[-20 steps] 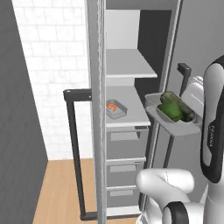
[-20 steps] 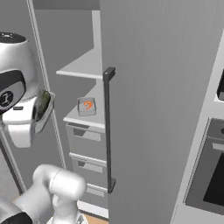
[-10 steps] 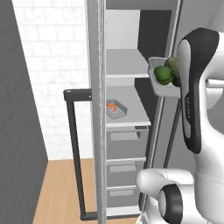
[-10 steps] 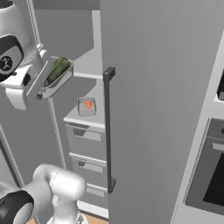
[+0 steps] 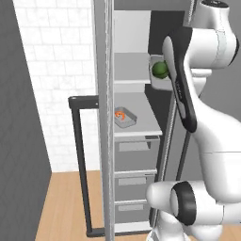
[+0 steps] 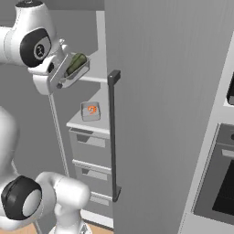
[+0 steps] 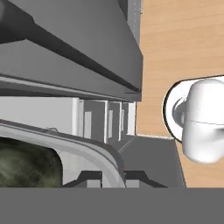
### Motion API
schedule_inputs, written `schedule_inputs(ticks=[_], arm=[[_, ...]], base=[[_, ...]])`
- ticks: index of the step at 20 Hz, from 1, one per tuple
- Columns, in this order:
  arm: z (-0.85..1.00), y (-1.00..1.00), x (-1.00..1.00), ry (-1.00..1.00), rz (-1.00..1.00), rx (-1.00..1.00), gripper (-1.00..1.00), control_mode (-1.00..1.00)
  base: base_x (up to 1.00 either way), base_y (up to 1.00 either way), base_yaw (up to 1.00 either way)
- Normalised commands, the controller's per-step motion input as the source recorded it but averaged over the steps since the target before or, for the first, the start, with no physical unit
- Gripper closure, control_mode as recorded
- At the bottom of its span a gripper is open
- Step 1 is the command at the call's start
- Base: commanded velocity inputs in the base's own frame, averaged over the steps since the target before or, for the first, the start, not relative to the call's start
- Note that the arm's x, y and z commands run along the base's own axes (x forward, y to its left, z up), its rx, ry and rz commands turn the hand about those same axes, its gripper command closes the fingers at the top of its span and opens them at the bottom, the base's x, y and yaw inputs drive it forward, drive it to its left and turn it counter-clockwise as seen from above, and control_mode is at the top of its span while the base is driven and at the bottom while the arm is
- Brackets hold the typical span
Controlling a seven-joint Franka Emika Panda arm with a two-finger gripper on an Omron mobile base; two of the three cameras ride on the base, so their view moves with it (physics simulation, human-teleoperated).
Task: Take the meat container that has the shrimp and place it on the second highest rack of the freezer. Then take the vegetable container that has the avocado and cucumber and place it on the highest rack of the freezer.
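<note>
My gripper (image 6: 61, 79) is shut on the rim of the vegetable container (image 6: 76, 69), a grey tray held tilted at the front of the freezer's (image 5: 104, 141) highest rack (image 5: 132, 70). The cucumber (image 6: 77, 63) and the avocado (image 5: 160, 69) lie in it. In the hand view the tray rim (image 7: 87, 146) runs between the fingertips of the gripper (image 7: 114, 176), with the cucumber (image 7: 26, 166) at lower left. The meat container (image 5: 125, 118) with the shrimp (image 5: 120, 114) rests on the second highest rack (image 5: 143, 123), above the grey drawers (image 5: 134, 153).
The freezer door (image 6: 164, 100) stands open to the left; the closed door on the right has a long dark bar handle (image 6: 113, 137) facing the base. A second dark bar handle (image 5: 78, 146) stands left of the cabinet before a white brick wall. A black oven (image 6: 219, 187) is at far right. The floor is wood.
The arm has lifted the vegetable container from about the second shelf's height up to the top shelf's level and carried it in toward the freezer. The shrimp tray has not moved.
</note>
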Motion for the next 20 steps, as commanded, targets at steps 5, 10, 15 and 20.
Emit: schedule_inputs(ticks=[5, 10, 15, 20], arm=[[-0.56, 0.0, 0.82, -0.17, 0.02, -0.09, 1.0, -1.0], [-0.15, 0.0, 0.92, -0.13, 0.0, -0.06, 1.0, -1.0], [0.0, 0.0, 1.0, 0.0, -0.01, -0.01, 1.0, -1.0], [0.0, 0.0, 1.0, 0.0, -0.04, -0.01, 1.0, -1.0]], base=[[0.0, 0.0, 0.0], [0.0, 0.0, 0.0], [0.0, 0.0, 0.0], [0.0, 0.0, 0.0]])
